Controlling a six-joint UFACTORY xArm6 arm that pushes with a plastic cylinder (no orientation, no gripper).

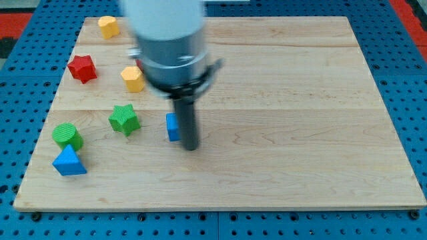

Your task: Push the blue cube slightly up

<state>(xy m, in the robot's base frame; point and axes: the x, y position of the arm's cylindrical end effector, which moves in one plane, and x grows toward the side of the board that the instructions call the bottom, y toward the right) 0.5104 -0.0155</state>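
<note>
Camera view: you see a pale wooden board (287, 100) lying on a blue perforated base (407, 80), with the arm's grey housing (170, 47) coming down from the view's top, blurred. There are no jaws on this rig for you to log as wide, narrow or holding; the arm ends in a dark rod only. My tip (191, 147) sits on the board just at 5 o'clock of the blue cube (173, 127), and the rod covers the cube's right part, so you cannot tell whether they touch.

You find the blue cube left of the board's centre, roughly mid-height. From the cube:
- green star (124, 119) near, at 9 o'clock.
- orange-yellow block (133, 78), shape unclear, at 11 o'clock, partly next to the housing.
- red star (82, 69) farther out at 10 o'clock.
- second yellow block (108, 27) well apart at 11 o'clock, near the board's top-left corner.
- green cylinder (67, 136) at 9 o'clock, beyond the green star.
- blue triangular block (69, 162) at 8 o'clock, just below the cylinder.
</note>
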